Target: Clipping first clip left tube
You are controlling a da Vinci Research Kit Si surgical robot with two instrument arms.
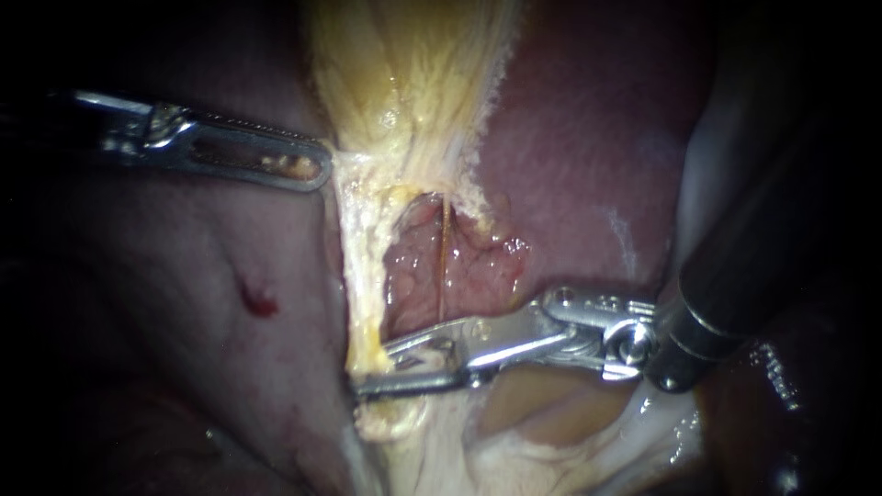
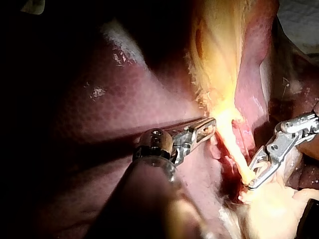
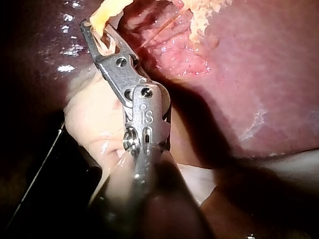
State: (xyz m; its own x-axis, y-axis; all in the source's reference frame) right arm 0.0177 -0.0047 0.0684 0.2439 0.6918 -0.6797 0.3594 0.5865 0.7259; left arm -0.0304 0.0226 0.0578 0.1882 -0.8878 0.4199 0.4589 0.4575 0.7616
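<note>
The left tube [image 1: 354,266] is a pale yellow strand running down from the yellow fatty tissue [image 1: 413,64] to paler tissue below. My right instrument [image 1: 367,369] comes in from the right. Its jaws straddle the tube's lower end with a gap still showing between them. In the right wrist view the strand [image 3: 107,12] passes between those jaws [image 3: 97,27]. My left instrument [image 1: 322,170] comes in from the left, its slotted jaws shut on a fringe of the yellow tissue beside the tube's upper end. The left wrist view shows both instruments [image 2: 212,123] [image 2: 249,181] and the tube [image 2: 234,149].
A thin reddish tube [image 1: 446,248] crosses the raw pink bed right of the left tube. Dark red liver [image 1: 588,156] lies to the right and left, with a small blood spot [image 1: 260,301] on the left. Pale glistening tissue [image 1: 514,413] lies under the right instrument.
</note>
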